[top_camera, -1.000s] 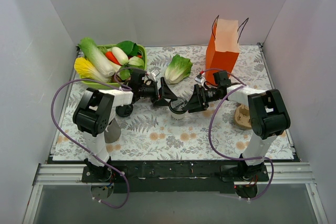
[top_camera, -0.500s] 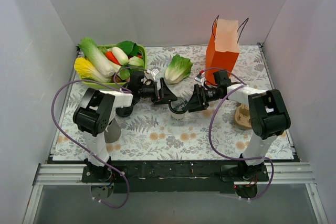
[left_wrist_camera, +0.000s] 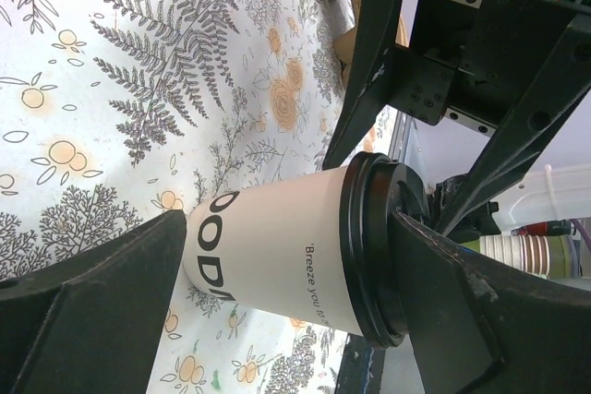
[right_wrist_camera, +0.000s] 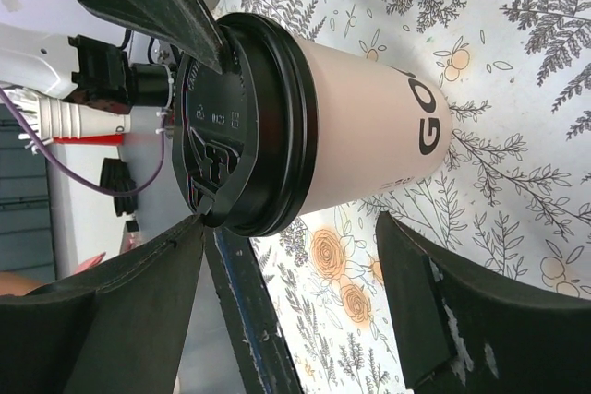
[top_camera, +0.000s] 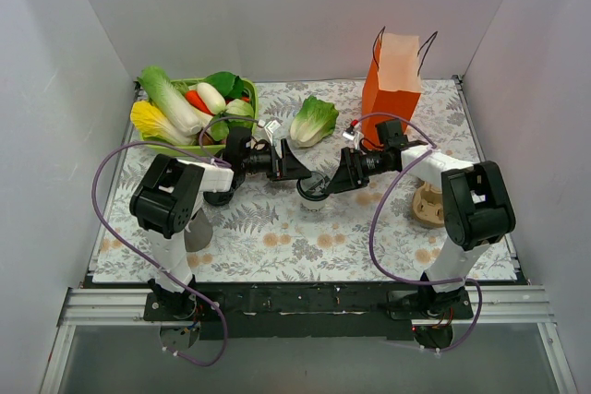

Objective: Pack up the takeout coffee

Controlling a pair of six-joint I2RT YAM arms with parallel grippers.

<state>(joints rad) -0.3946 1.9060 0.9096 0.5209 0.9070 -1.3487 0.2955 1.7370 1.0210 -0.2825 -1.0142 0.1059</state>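
The takeout coffee [top_camera: 314, 188], a white paper cup with a black lid, stands a little tilted mid-table between both arms. In the left wrist view the cup [left_wrist_camera: 277, 265] lies lengthwise between the wide jaws of my left gripper [left_wrist_camera: 288, 219]. One finger [left_wrist_camera: 452, 311] touches the lid's rim and the other [left_wrist_camera: 102, 302] sits by the base. My right gripper [right_wrist_camera: 291, 220] is open too. The cup [right_wrist_camera: 360, 126] is just past its tips, and the lid's edge rests on one fingertip [right_wrist_camera: 189, 237]. From above, the left gripper [top_camera: 303, 171] and right gripper [top_camera: 334, 180] flank the cup.
An orange paper bag [top_camera: 392, 89] stands open at the back right. A green basket [top_camera: 242, 88] of vegetables sits back left, with a cabbage [top_camera: 314, 120] beside it. A brown holder [top_camera: 428, 205] lies by the right arm. A small black disc [top_camera: 219, 195] lies near the left arm.
Both grippers have crept a little toward the back. About as much of the cup's white side shows under the lid as before. Both stay wide open.
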